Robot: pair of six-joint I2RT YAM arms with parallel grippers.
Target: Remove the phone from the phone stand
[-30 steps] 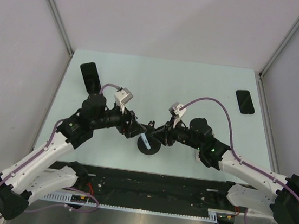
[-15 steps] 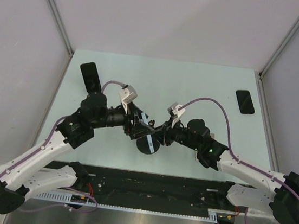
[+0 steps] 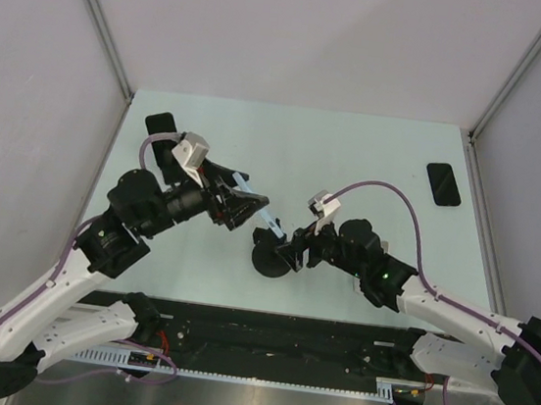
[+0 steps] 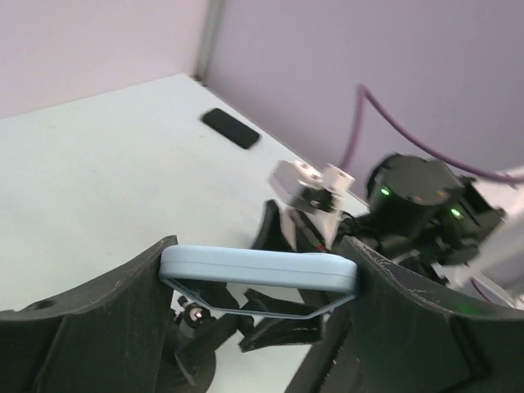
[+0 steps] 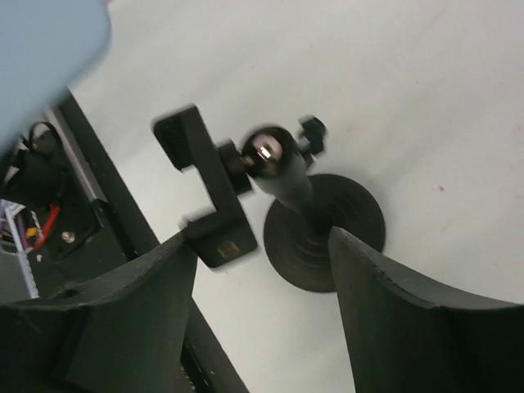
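The left pincer (image 4: 260, 282) is clamped on the pale blue phone (image 4: 246, 268), which is gripped by two opposite edges and held off the phone stand (image 3: 269, 263), above the bench (image 3: 375, 151). The right pincer (image 5: 262, 246) is held apart, one finger on either side of the stand's stem. The stand is seated on its round base. A black handset (image 3: 443, 184) is laid near the far right corner.

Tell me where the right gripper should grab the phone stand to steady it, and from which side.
Take the phone stand by its slim stem, between ball joint and round base, from the right, where the right gripper sits open astride it. The stem fits between the fingers; the base looks too wide, and the clamp would likely swivel.
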